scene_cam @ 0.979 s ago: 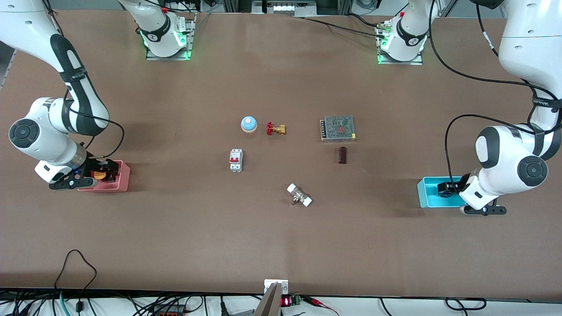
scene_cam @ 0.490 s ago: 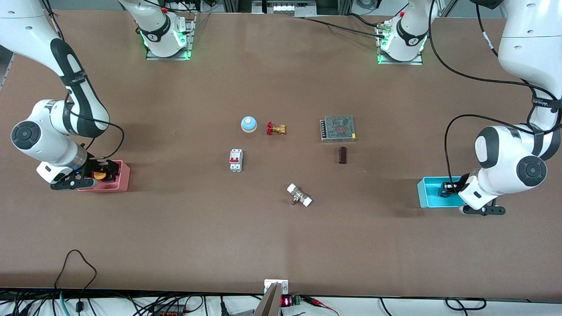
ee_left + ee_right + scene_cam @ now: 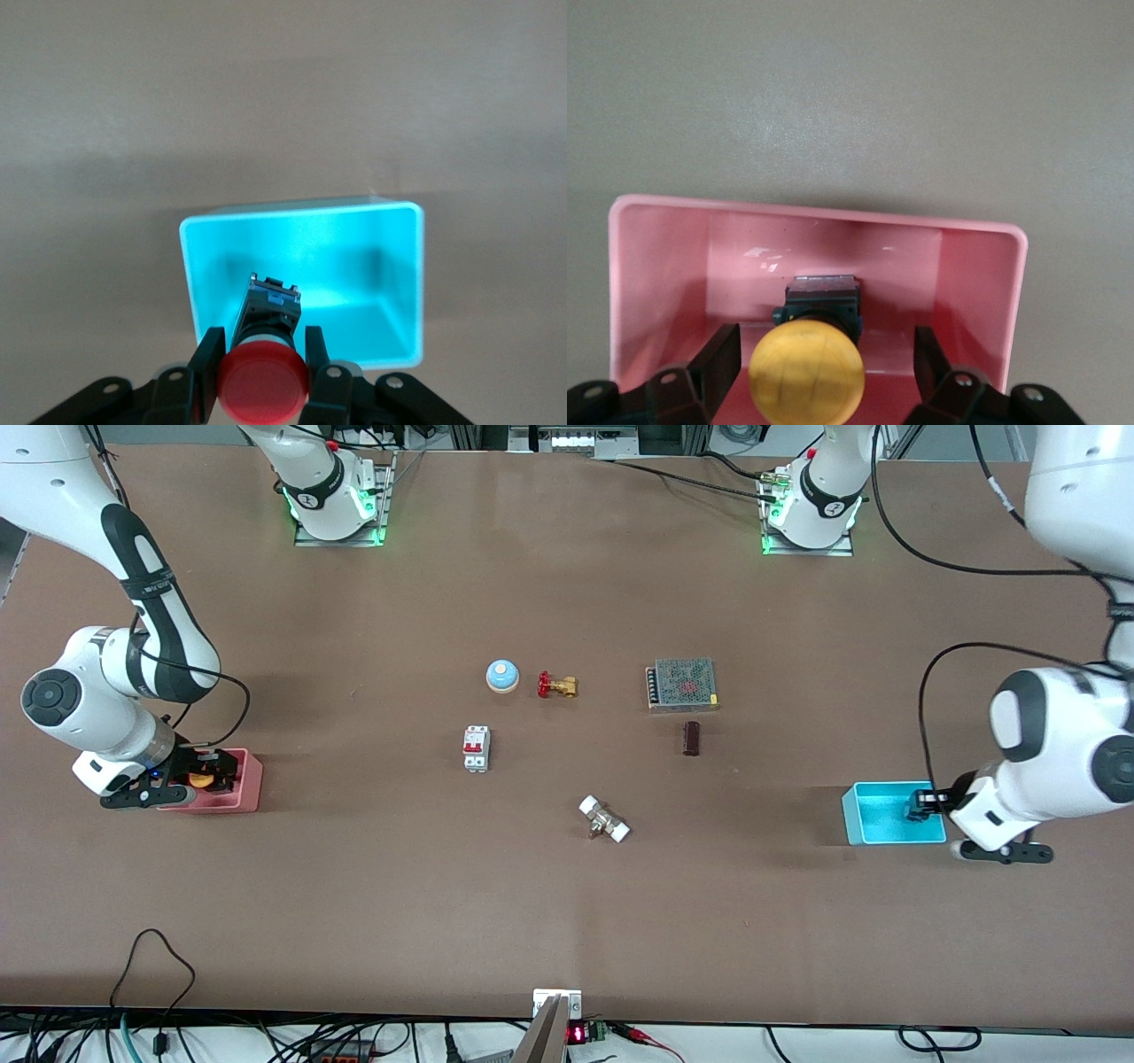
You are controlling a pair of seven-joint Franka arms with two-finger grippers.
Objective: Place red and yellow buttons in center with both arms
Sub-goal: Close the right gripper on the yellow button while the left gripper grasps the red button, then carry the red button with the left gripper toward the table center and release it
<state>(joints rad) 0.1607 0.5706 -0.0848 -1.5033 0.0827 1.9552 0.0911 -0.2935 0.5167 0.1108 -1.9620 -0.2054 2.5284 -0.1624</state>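
Observation:
The red button (image 3: pixel 264 382) has a black body and sits between my left gripper's (image 3: pixel 260 341) fingers, which are shut on it just above the cyan bin (image 3: pixel 301 212). In the front view the left gripper (image 3: pixel 921 804) is over the cyan bin (image 3: pixel 873 815) at the left arm's end of the table. The yellow button (image 3: pixel 806 372) stands in the pink bin (image 3: pixel 815 212). My right gripper (image 3: pixel 826 341) is open, with a narrow gap between the left finger and the cap and a wider one on the right. In the front view the right gripper (image 3: pixel 208 772) is down in the pink bin (image 3: pixel 248 784), around the yellow button (image 3: pixel 202 779).
In the middle of the table lie a blue dome bell (image 3: pixel 501 676), a brass valve with a red handwheel (image 3: pixel 556 685), a white circuit breaker (image 3: pixel 476 748), a metal mesh box (image 3: pixel 681 685), a dark brown cylinder (image 3: pixel 691 738) and a white-capped fitting (image 3: pixel 604 819).
The left arm has shifted toward its own end of the table, taking the gripper to the cyan bin's outer edge. The right arm has barely moved.

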